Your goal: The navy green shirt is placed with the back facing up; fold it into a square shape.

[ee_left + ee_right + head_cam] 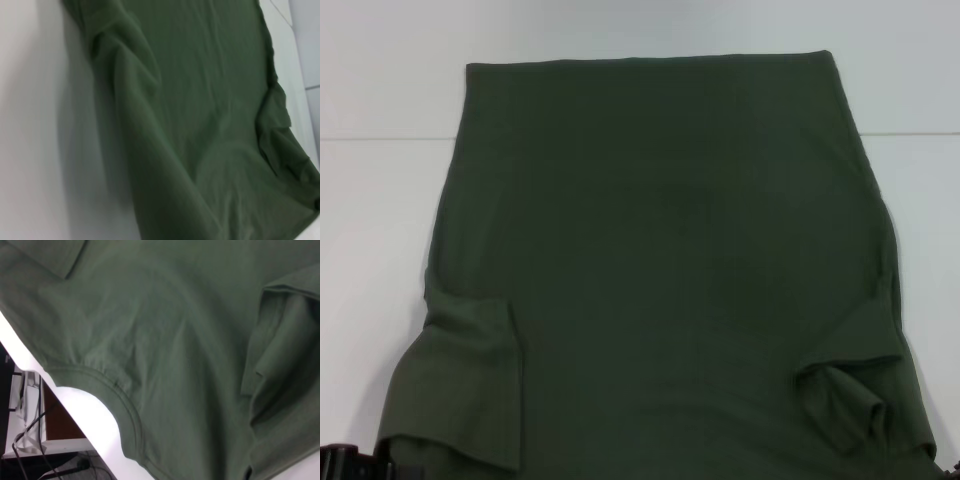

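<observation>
- Shirt (660, 260) lies flat, back up, on white table (380, 220); sleeves rumpled.
- Soft, light, limp cloth; likely sags when lifted.
- Best hold: sleeve edge or collar (117, 400).
- Both pincers closed.

1. No readable text, label, brand, number or sign in any view.
2. The large dark olive-green cloth shirt (660, 270) shows only plain fabric across its upturned side.
3. The white surface (380, 220) carries no markings either.
</observation>
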